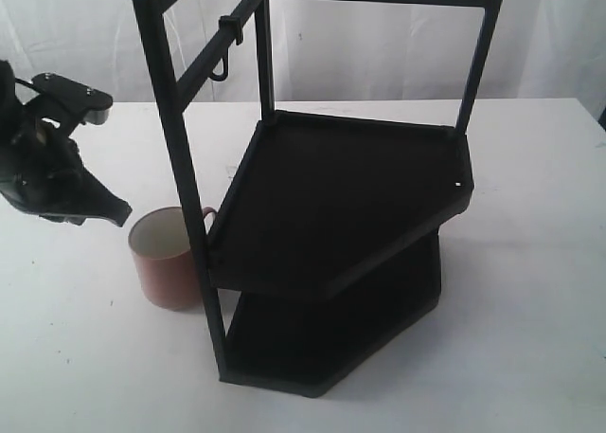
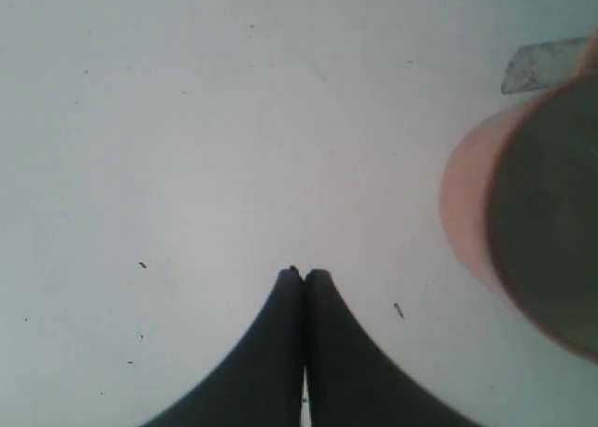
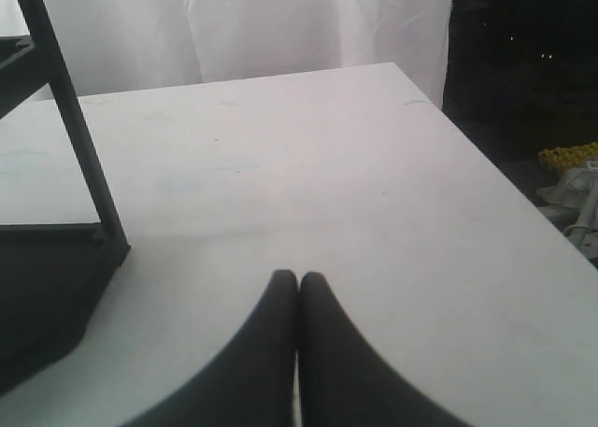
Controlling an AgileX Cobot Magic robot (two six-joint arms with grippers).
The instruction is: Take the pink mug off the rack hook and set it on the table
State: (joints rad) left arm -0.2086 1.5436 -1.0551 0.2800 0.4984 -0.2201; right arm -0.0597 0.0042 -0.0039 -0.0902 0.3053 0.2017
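**Exterior view:** A tall black rack (image 1: pixel 180 158) of thin square bars, with two flat, angular, matte shelves (image 1: pixel 341 196), stood on the broad, smooth white table (image 1: pixel 530 310). A small black J-shaped rack hook (image 1: pixel 220 68) hung from the upper side bar. The small dusty-pink ceramic mug (image 1: pixel 166 262), cream inside, sat upright on the table just beside the rack's front post. Its loop handle was turned toward the upper shelf's edge, and it sat well below the hook. The black, tapered left gripper (image 1: pixel 121 211) hovered near the mug's rim, apart from it.

**Left wrist view:** The left gripper's two curved black fingers (image 2: pixel 280 352) were pressed tip to tip, holding nothing, above the lightly speckled table. The mug's rounded pink wall and shadowed mouth showed blurred nearby.

**Right wrist view:** The right gripper (image 3: pixel 297 279) was likewise pinched closed on nothing, over the table and near the rack's corner post. A white cloth (image 3: pixel 280 25) hung behind.
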